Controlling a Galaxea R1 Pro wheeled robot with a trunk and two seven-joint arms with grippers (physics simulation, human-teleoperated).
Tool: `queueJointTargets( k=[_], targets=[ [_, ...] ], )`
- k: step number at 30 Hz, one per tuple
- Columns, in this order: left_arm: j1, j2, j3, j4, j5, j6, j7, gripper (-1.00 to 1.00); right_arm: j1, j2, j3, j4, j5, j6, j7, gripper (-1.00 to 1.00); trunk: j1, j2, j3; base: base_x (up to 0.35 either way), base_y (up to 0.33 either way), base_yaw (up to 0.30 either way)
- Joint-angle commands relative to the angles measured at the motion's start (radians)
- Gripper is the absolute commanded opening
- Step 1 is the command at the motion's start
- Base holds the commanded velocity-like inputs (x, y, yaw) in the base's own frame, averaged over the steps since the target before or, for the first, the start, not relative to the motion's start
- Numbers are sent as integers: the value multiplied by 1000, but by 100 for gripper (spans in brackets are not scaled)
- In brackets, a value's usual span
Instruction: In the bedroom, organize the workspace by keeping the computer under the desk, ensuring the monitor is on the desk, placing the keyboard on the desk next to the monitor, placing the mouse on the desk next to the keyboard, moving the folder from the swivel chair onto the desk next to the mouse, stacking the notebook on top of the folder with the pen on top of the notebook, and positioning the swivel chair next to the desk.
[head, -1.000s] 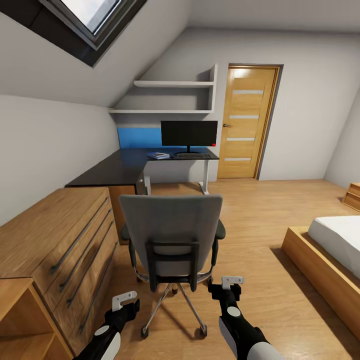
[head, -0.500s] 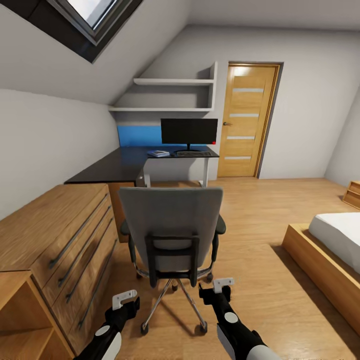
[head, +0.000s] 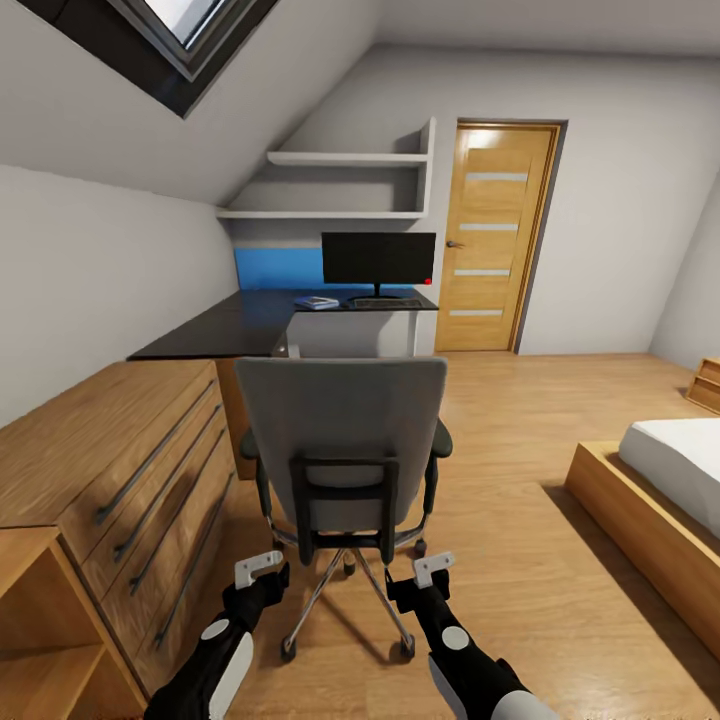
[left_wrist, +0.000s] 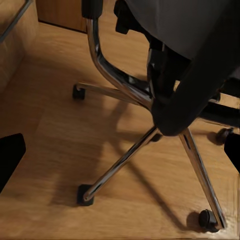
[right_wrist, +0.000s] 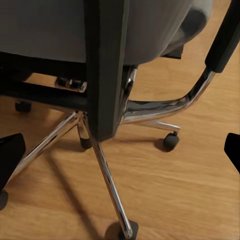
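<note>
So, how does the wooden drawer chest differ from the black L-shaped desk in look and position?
The light wooden drawer chest is a closed block with long dark handles; the black L-shaped desk is a thin dark top, open beneath at its far end. The chest stands nearer the camera, the desk behind it, reaching to the blue back panel. Both stand along the left wall.

I can read no text, labels, brands or numbers on anything I see from the head or wrist cameras.
</note>
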Motion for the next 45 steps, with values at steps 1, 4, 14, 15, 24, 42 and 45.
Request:
queueJointTargets(
  k=[1, 4, 14, 15, 24, 42, 45],
  targets=[
    [0, -5, 1, -10, 4, 14, 3, 100, -1, 0, 3, 0, 8, -2, -8, 100, 4, -8, -4, 0, 0, 0],
    [-1, -21, 0, -41, -33, 52, 28, 100, -1, 0, 4, -13, 6, 0, -10, 100, 15, -29, -14, 0, 0, 0],
    [-1, -43, -4, -95, -116, 76, 95, 100, -1, 0, 4, -62, 3, 2, -48, 100, 54, -99, -45, 0, 0, 0],
    [0, -44, -6, -93, -117, 76, 95, 100, -1, 0, 4, -63, 3, 1, -54, 100, 57, -106, -48, 0, 0, 0],
    [0, -42, -43, -79, -122, 66, 95, 100, -1, 0, 0, -67, -16, -2, -76, 100, 92, -169, -76, 0, 0, 0],
    [0, -40, -56, -75, -124, 64, 95, 100, -1, 0, -3, -63, -26, -28, -79, 100, 161, -295, -133, 0, 0, 0],
    [0, -40, -56, -75, -124, 64, 95, 100, -1, 0, -3, -63, -27, -29, -79, 100, 172, -316, -142, 0, 0, 0]
  ],
)
